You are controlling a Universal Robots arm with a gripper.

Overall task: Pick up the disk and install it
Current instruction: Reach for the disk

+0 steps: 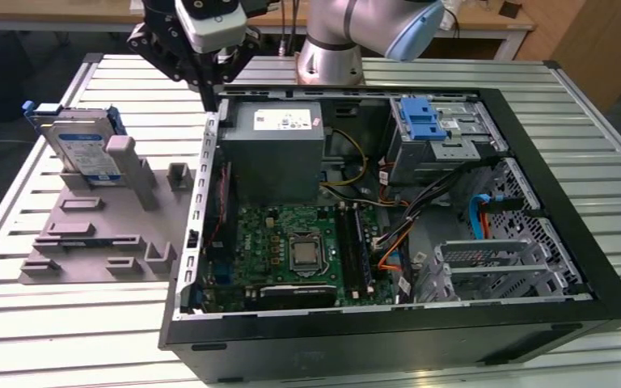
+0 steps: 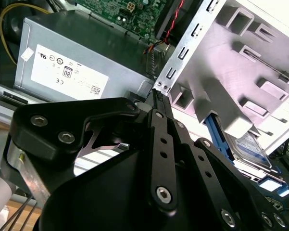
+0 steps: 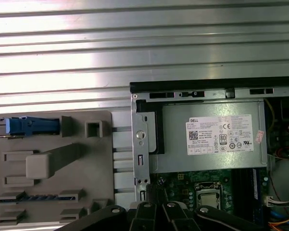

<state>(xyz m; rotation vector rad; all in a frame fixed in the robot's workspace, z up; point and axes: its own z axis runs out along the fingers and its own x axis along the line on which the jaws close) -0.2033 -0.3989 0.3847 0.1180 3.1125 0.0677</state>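
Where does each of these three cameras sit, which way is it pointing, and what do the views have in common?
Exterior view: off the arm, raised, looking down on the open computer case on the slatted table; the arm and gripper show above the case's edge.
First wrist view: on the arm, looking straight down on the case edge and grey fixture; gripper links in the foreground.
Second wrist view: behind the gripper, looking along it toward the power supply.
Shared: all show the power supply, fixture and disk.

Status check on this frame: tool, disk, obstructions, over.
Tool shut, empty, over case edge by power supply. Disk upright in grey holder, untouched. Nothing seen above disk.
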